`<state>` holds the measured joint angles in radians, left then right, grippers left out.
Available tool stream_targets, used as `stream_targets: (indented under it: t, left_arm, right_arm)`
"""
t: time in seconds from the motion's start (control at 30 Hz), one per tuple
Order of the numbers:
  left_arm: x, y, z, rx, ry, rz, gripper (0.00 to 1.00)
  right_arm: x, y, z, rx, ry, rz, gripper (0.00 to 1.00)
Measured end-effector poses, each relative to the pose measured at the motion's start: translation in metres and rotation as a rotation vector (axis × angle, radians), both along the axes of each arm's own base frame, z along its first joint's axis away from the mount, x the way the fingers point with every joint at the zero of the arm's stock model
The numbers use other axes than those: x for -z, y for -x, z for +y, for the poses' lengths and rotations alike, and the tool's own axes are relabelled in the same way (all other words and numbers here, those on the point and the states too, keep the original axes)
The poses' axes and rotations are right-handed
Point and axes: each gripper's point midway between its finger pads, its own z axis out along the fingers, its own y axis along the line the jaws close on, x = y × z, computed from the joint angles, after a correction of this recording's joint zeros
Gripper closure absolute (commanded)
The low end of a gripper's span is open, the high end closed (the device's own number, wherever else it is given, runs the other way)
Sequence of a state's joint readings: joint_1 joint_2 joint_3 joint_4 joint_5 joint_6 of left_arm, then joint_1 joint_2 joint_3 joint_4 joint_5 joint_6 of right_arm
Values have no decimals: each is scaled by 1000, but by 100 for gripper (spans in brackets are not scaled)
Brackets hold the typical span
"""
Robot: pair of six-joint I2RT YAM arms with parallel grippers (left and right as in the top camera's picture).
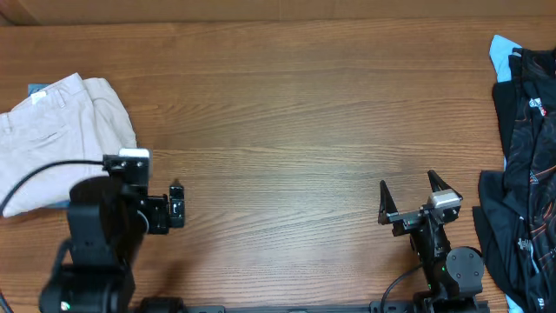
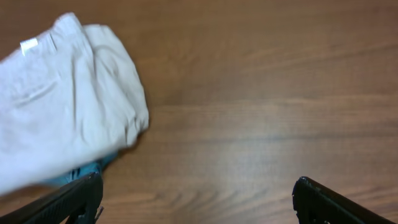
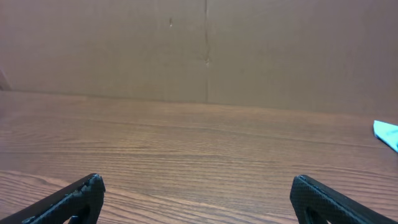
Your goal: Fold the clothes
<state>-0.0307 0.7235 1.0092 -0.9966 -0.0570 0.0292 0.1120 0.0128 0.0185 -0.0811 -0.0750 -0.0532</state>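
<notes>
The left gripper [image 2: 198, 204] is over the table [image 1: 287, 122] with its fingers spread wide and nothing between them. The white garment lies in a folded heap ahead of it and off to its left (white label [image 2: 28, 45] showing near the waistband). It rests on something blue [image 2: 93, 169], perhaps another cloth, mostly hidden. The right gripper [image 1: 408, 193] is likewise spread and empty. A pile of black garments [image 1: 521, 191] lies just to its right.
</notes>
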Motion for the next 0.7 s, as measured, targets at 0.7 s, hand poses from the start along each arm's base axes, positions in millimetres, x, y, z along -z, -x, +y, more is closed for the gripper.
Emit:
stream_targets:
  t: [0.7]
  left_arm:
    - [64,-15,-14,76,54,-687,0]
  right_arm:
    - [1,0,0,0,0,2,0]
